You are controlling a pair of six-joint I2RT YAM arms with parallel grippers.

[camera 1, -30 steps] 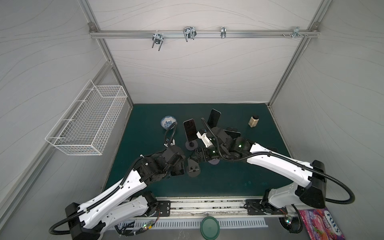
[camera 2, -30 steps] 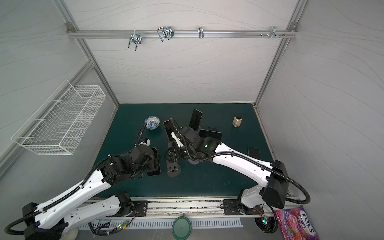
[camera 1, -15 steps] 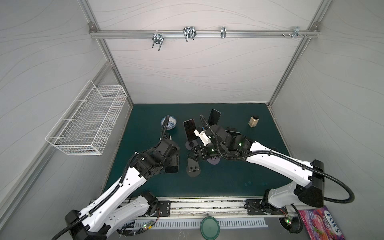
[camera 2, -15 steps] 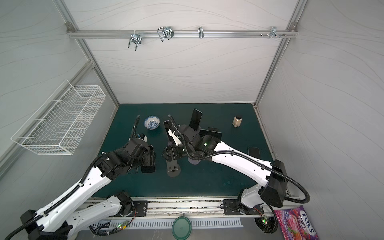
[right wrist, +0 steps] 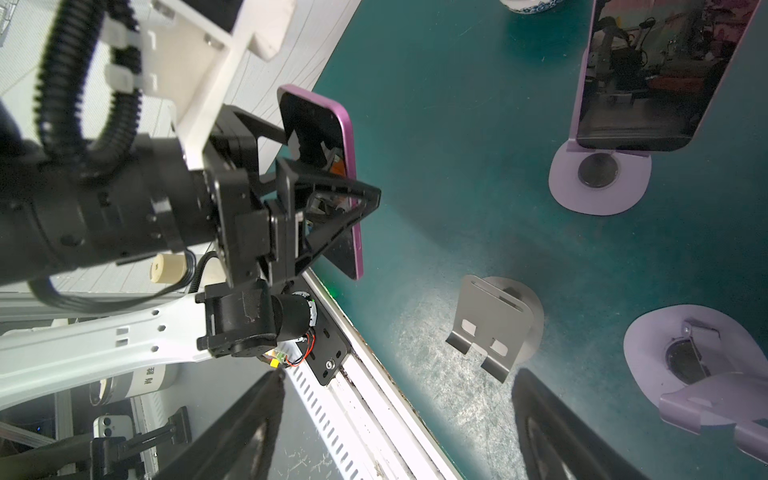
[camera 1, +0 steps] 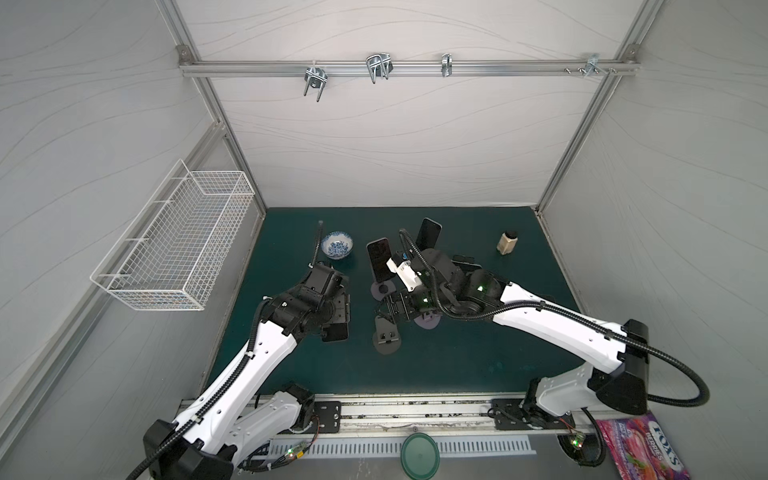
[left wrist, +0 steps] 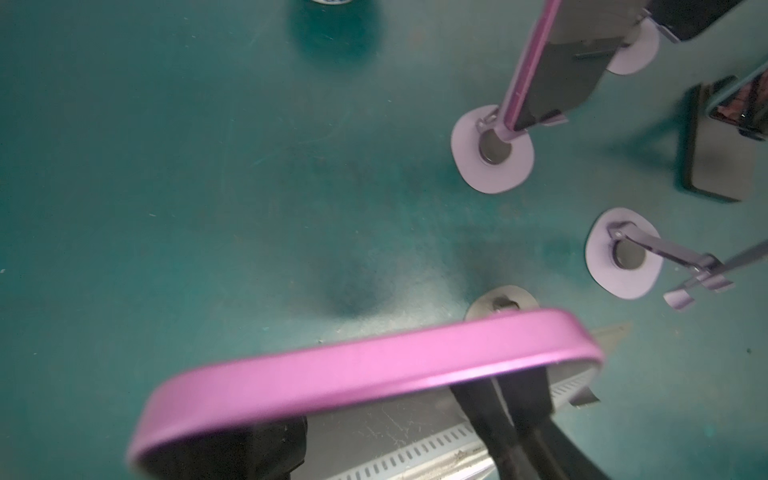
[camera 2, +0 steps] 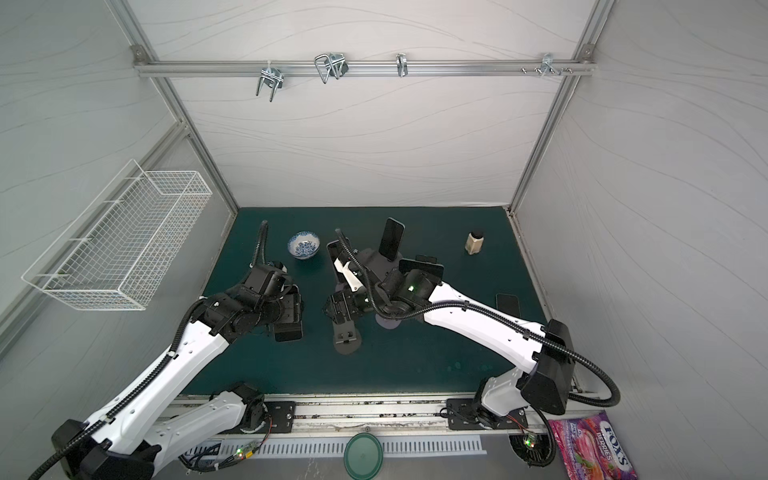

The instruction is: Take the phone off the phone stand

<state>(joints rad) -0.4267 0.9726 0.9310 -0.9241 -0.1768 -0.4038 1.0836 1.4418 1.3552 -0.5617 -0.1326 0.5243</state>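
Left gripper [right wrist: 332,195] clenched the pink-edged black phone [right wrist: 351,137], clear of the bare grey sheet-metal stand [right wrist: 490,320]; right gripper [right wrist: 397,376] gaped just beside that stand. The phone was best lowered flat onto the green worktop [camera 1: 457,365], away from the stand, before releasing. Beyond the stand, the blue-patterned china bowl [camera 1: 337,245] looked empty; the dark-capped jar [camera 1: 507,243] held something beige.

Left arm [camera 1: 266,353]: reaches from the 7 o'clock base toward centre, with the wrist turned to 3 o'clock.
Left gripper [camera 1: 337,319]: fingers clamped on the phone [camera 1: 335,331].
Right arm [camera 1: 552,328]: reaches from the 5 o'clock base toward centre, with the wrist turned to 9 o'clock.
Right gripper [camera 1: 390,312]: jaws apart, empty, angled downward.
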